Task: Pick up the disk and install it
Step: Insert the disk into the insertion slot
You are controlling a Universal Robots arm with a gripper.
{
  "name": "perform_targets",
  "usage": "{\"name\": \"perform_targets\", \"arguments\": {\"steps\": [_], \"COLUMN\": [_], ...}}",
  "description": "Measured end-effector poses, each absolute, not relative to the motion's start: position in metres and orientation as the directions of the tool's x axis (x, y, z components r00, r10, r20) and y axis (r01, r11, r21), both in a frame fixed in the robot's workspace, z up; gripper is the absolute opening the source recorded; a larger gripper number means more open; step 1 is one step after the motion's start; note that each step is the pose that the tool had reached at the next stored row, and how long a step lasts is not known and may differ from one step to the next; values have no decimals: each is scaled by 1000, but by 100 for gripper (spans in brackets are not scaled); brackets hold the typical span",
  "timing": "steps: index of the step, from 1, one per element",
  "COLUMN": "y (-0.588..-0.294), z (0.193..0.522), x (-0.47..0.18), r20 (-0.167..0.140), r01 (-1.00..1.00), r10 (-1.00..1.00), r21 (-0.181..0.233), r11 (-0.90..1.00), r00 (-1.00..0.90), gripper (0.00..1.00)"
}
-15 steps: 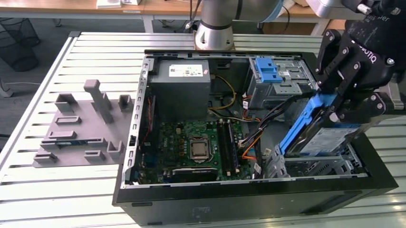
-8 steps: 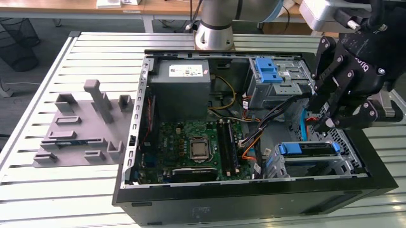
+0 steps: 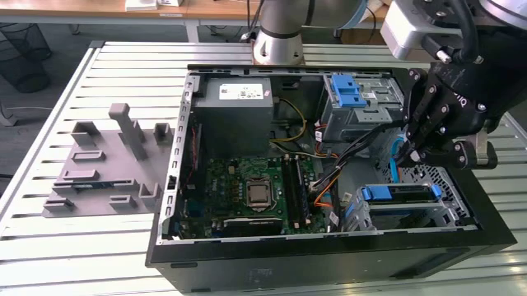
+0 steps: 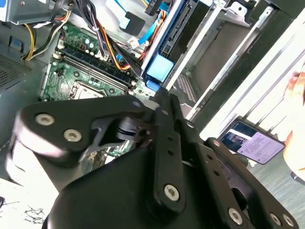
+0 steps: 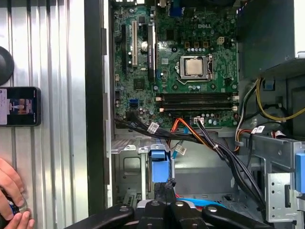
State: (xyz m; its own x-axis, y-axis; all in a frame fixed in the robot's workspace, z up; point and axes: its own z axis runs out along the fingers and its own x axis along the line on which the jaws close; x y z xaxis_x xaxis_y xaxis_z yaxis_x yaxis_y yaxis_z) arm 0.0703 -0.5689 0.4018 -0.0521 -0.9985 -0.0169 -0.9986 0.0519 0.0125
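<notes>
The disk (image 3: 396, 163) sits in its blue carrier frame, in the lower drive cage at the exterior view's right side of the open computer case (image 3: 313, 265). My gripper (image 3: 414, 150) is above the case, not holding the disk. In the second wrist view the disk (image 4: 164, 47) runs away from the closed fingers (image 4: 162, 109), blue tab nearest them. In the first wrist view the blue tab (image 5: 159, 169) stands just past my gripper (image 5: 167, 193), on the metal cage.
A blue latch (image 3: 350, 92) tops the upper bay, beside the grey power supply (image 3: 239, 102). Cables cross above the motherboard (image 3: 255, 191). A grey fixture (image 3: 107, 166), a phone (image 5: 19, 106) and a hand (image 5: 9, 191) are on the slatted table.
</notes>
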Motion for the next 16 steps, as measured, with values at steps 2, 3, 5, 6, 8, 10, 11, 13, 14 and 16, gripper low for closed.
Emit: {"name": "perform_targets", "arguments": {"steps": [2, 3, 5, 6, 8, 10, 11, 13, 14, 16], "y": [-569, -569, -569, -569, -569, -569, -569, -569, -569, -569], "z": [398, 396, 393, 391, 387, 384, 382, 378, 376, 373], "x": [70, 70, 70, 70, 70, 70, 70, 70, 70, 70], "r20": [-17, -17, -17, -17, -17, -17, -17, -17, -17, -17], "r01": [-999, -999, -999, -999, -999, -999, -999, -999, -999, -999], "r10": [-998, -998, -999, -999, -999, -999, -998, -999, -999, -998], "r21": [13, 13, 13, 13, 13, 13, 13, 13, 13, 13], "r11": [52, 52, 52, 52, 52, 52, 52, 52, 52, 52], "r00": [-52, -52, -52, -52, -52, -52, -52, -52, -52, -52], "gripper": [12, 11, 11, 11, 11, 11, 11, 11, 11, 11]}}
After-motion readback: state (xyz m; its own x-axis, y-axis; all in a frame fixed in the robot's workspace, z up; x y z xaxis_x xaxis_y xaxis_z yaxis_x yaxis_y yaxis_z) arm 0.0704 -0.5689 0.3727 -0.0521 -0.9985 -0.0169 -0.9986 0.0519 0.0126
